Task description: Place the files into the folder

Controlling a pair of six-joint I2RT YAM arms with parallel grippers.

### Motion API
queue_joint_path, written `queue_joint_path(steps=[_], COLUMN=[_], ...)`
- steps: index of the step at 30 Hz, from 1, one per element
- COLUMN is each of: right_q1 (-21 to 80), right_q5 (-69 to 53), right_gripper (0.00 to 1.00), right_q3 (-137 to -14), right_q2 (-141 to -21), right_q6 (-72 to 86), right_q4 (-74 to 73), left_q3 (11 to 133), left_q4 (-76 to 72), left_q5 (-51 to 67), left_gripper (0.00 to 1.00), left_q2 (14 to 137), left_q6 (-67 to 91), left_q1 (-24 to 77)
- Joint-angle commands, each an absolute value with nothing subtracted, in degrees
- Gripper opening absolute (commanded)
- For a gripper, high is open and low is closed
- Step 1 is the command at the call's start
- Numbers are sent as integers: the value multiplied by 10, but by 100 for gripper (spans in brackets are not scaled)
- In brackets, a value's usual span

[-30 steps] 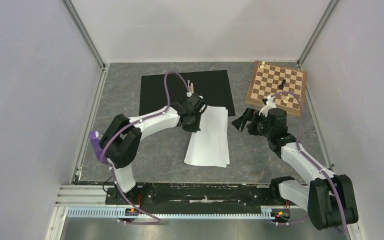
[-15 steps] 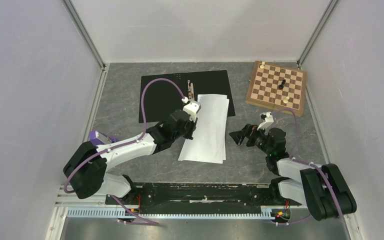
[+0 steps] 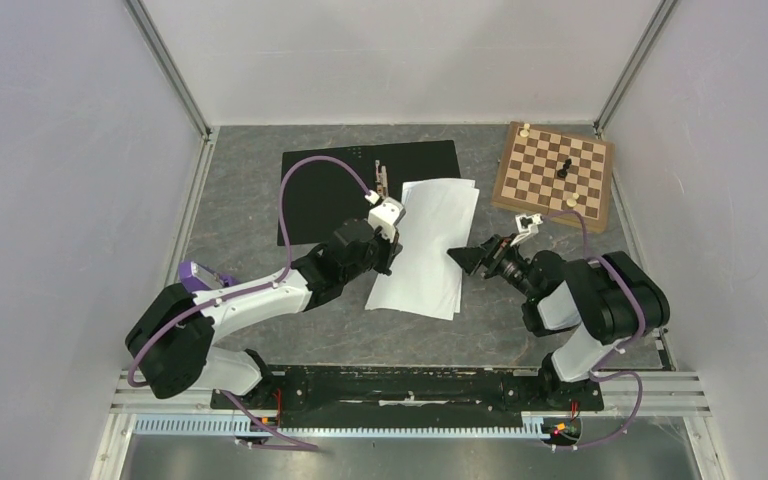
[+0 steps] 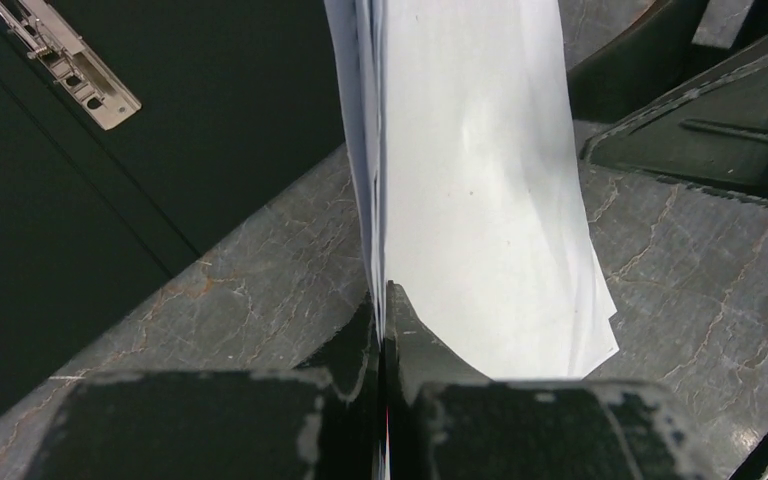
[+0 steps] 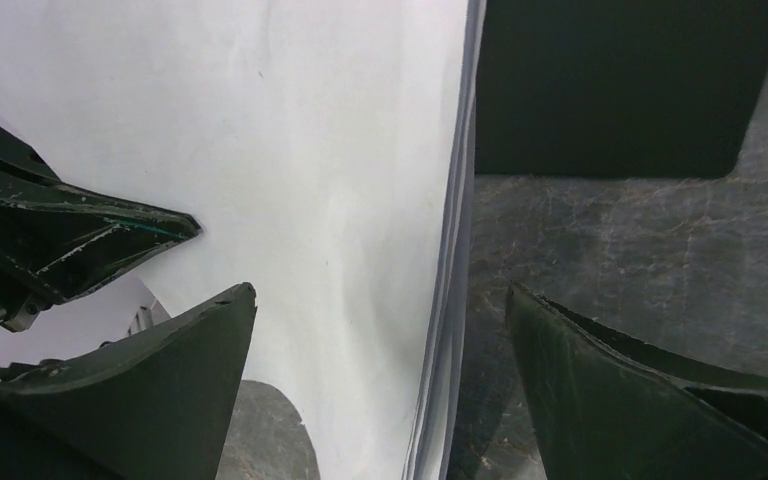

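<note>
The files [image 3: 428,245] are a thin, light, floppy stack. The loose sheets will likely slide and fan apart, so the best hold pinches the whole stack at one long edge and supports the opposite edge against sagging.

The left claw [image 4: 382,310] is clamped tight on the stack's 9 o'clock long edge, lifting that side. The right claw [image 5: 380,370] is spread wide at the 3 o'clock edge. That edge lies between its fingers [image 5: 160,400], but they grip nothing.

The stack's long axis runs from 7 to 1 o'clock. Its far end lies over the right half of the open folder [image 3: 330,190], just at 3 o'clock of the clip [image 3: 382,180]. Its near end is over the table [image 3: 500,330].
</note>
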State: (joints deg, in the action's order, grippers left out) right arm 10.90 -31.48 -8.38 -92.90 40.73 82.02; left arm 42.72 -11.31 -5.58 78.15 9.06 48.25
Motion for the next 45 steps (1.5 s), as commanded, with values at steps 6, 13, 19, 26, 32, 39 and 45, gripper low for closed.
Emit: queue_joint_path(steps=[6,13,19,26,32,39,45], right_q1=[147,149,150,160,162,163,163], right_q5=[-340,-344,-340,-339,-329,-327,-355], right_gripper=[95,84,66,43,24,34,80], right_q3=[-89,-82,-80,-93,-84,-85,-83], right_q2=[-989,-1023,-1007,-1000,-988,-960,-920], right_q6=[472,535,551,558,538,515,504], right_q4=[1037,1119,1121,1095,1052,992,988], left_q3=[429,439,448,467,482,506,501], left_q4=[-176,-170,-169,-162,-152,-108,-105], left_q5=[-56,-62,-51,-34,-19,37,204], left_gripper=[2,2,2,2,2,2,2], left_q2=[775,787,803,819,830,817,763], left_q6=[60,61,73,105,127,142,172], left_q1=[483,482,481,472,463,444,413])
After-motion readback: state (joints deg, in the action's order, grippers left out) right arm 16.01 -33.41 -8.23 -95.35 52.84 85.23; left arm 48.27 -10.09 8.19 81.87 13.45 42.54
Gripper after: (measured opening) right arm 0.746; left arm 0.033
